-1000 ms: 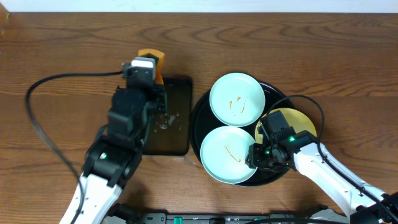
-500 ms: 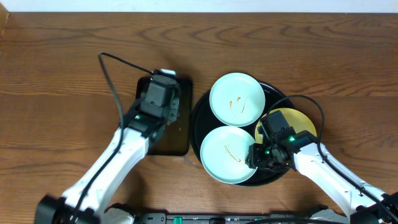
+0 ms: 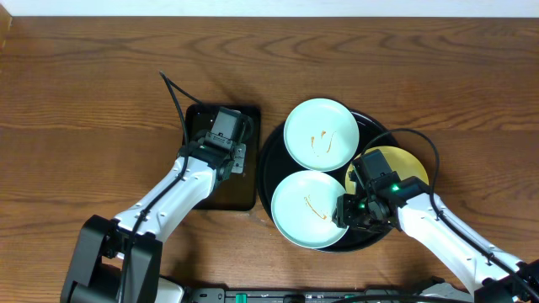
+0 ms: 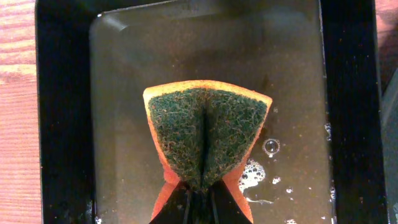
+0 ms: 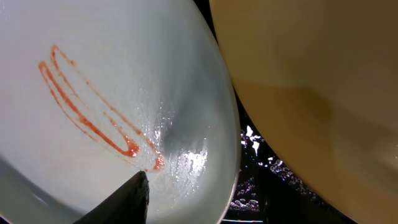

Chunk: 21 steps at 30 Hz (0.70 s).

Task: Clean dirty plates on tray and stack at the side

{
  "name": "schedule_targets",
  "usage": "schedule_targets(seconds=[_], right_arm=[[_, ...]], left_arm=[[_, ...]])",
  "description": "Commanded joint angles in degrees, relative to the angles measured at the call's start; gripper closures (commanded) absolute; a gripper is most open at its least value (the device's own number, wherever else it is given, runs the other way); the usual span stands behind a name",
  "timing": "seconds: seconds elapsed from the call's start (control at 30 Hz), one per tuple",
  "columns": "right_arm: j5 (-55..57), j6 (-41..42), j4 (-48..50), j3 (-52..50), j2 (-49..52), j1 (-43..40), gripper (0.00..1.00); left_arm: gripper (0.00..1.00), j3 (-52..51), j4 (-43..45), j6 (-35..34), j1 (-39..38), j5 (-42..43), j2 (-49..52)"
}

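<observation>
Three plates lie on the round black tray [image 3: 268, 165]: a pale blue one at the back [image 3: 321, 135], a pale blue one at the front [image 3: 307, 209] and a yellow one [image 3: 404, 162] at the right. Both blue plates carry orange smears. My right gripper [image 3: 345, 215] is part open at the front plate's right rim. One finger [image 5: 127, 202] rests on its wet inner face [image 5: 93, 68] next to the smear, and the other finger is outside the rim, over the gap between the plates. My left gripper [image 4: 200, 200] is shut on a folded orange sponge with a green scouring face [image 4: 205, 134].
The sponge hangs over a rectangular black tray [image 3: 210, 192] left of the round one, holding shallow soapy water with bubbles [image 4: 252, 177]. Wet black tray surface [image 5: 264, 177] shows between the front plate and the yellow plate [image 5: 311, 81]. Brown wooden table [image 3: 84, 84] surrounds everything.
My left arm has lowered the sponge from high above the rectangular tray towards the tray's water. The right arm and the plates have not moved.
</observation>
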Motion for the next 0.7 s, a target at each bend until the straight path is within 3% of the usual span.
schedule_targets(seconds=[0.0, 0.6, 0.67], right_arm=[[0.2, 0.7, 0.0, -0.3, 0.2, 0.8, 0.46], [0.4, 0.7, -0.1, -0.3, 0.2, 0.8, 0.46], [0.4, 0.7, 0.0, -0.3, 0.2, 0.8, 0.52]], left_arm=[[0.92, 0.2, -0.1, -0.8, 0.0, 0.3, 0.0], [0.93, 0.2, -0.9, -0.7, 0.0, 0.3, -0.6], [0.93, 0.2, -1.6, -0.7, 0.0, 0.3, -1.9]])
